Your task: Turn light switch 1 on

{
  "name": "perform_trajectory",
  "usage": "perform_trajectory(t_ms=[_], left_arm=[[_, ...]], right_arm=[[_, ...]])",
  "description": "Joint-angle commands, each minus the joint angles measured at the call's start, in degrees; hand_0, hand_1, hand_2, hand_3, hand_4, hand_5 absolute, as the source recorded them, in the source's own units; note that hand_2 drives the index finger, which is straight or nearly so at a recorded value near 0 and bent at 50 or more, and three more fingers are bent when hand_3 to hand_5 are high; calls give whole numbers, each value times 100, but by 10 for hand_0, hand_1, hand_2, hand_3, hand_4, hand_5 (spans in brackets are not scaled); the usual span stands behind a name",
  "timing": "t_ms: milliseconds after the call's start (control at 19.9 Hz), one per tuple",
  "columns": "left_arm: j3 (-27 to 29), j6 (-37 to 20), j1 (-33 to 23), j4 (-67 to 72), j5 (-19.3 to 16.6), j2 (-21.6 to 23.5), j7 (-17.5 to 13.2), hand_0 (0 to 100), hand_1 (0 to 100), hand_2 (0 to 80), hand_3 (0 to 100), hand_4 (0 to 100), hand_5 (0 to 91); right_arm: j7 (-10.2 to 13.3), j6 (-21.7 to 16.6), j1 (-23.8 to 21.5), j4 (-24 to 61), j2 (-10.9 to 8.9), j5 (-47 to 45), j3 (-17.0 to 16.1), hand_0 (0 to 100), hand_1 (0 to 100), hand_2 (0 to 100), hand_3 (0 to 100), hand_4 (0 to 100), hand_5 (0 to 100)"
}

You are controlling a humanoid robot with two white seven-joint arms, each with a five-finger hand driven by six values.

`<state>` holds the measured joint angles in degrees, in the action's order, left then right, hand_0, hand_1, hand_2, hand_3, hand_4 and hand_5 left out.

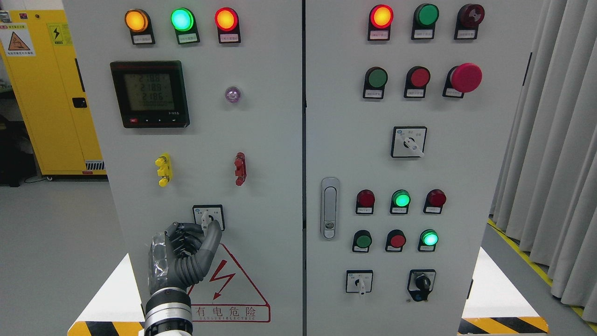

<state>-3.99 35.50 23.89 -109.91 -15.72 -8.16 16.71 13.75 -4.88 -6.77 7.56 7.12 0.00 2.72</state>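
Left robot hand (193,247): raised from lower left, fingers pinched around the white knob of the rotary switch (208,217).
Rotary switch: low on the left door of the grey cabinet (261,140), just above the red warning triangle (228,289).
Above the switch: yellow terminal (163,170), red terminal (240,168), digital meter (149,94).
Top row, left door: amber, green, red lamps lit.

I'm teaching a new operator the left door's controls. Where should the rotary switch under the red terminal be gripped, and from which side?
Pinch the rotary switch's white lever, its only protruding part, from straight in front, a finger on each flat side. The left hand already has fingertips there.
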Motion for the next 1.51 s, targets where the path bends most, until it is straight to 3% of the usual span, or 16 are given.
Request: perform_trajectory(t_ms=[0, 602, 1455], left_arm=[[-5, 0, 19, 58, -2, -1, -1, 268, 668, 592, 884, 906, 840], [-5, 0, 28, 84, -2, -1, -1, 286, 630, 594, 887, 906, 841], [4, -8, 63, 93, -2, -1, -1, 468, 597, 596, 889, 907, 843]], right_arm=[[-4, 5, 0, 0, 0, -167, 0, 0, 500, 40, 0, 0, 0], [-4, 5, 0, 0, 0, -167, 0, 0, 500, 40, 0, 0, 0], [-4, 5, 0, 0, 0, -167, 0, 0, 500, 40, 0, 0, 0]])
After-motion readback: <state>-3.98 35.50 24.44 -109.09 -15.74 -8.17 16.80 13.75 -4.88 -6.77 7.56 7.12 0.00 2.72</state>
